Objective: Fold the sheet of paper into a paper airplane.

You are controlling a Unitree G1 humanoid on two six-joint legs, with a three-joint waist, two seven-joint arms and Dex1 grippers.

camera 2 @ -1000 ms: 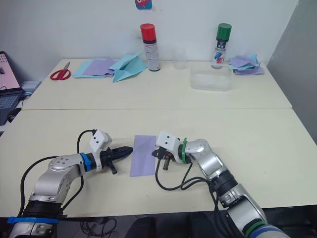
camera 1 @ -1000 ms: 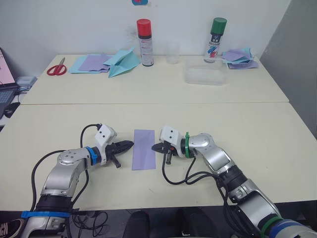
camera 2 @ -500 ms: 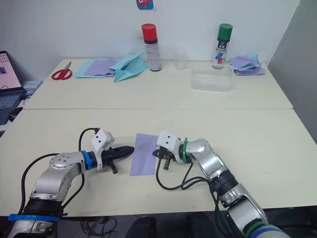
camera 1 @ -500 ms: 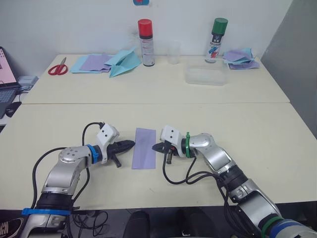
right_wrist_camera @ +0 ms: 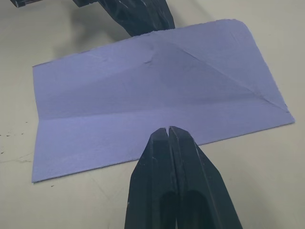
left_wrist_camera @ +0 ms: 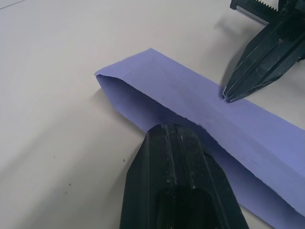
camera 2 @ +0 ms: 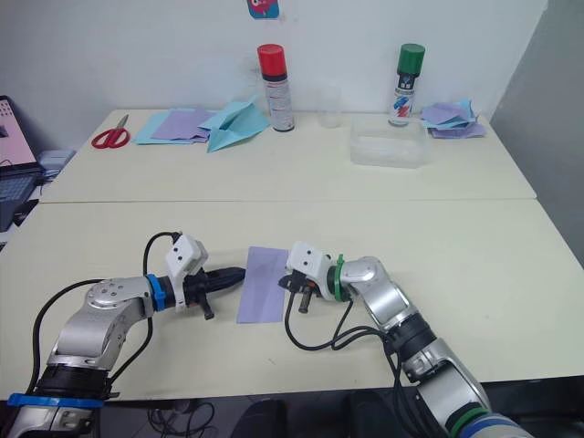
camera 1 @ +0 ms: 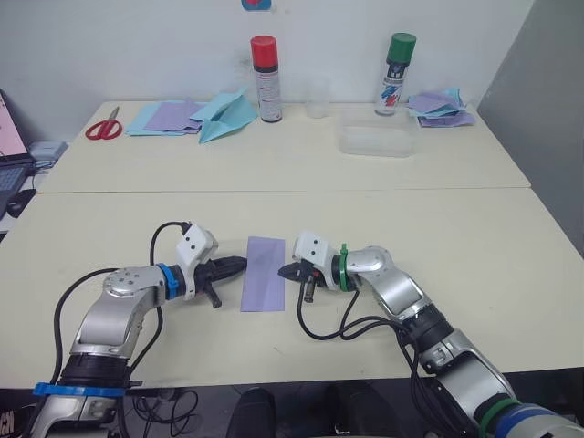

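Two cream tables (camera 1: 474, 274) pushed together in front of a plain white wall, and the near one has the sheet of paper (camera 1: 264, 274) lying on it right in the middle, its upper layer gaping open along the left side, a lavender-purple rectangle folded along its length with a diagonal crease visible in the right wrist view. Both arms come in low from either side. The left gripper (camera 1: 235, 266) has its black fingers pressed together into one point, tip right at the paper's left edge. The right gripper (camera 1: 286, 271) is also pinched closed, with just a hairline seam between the fingers, tip right at the paper's right edge; neither is holding anything. On the far table there's a pair of red scissors (camera 1: 103, 125), a pile of blue and purple sheets (camera 1: 167, 116) with a light blue paper plane (camera 1: 227, 114) on it, a red-capped spray can (camera 1: 265, 78), a green-capped spray can (camera 1: 395, 62), a clear plastic tub (camera 1: 378, 136) and another little stack of sheets (camera 1: 442, 105) in the far right corner.
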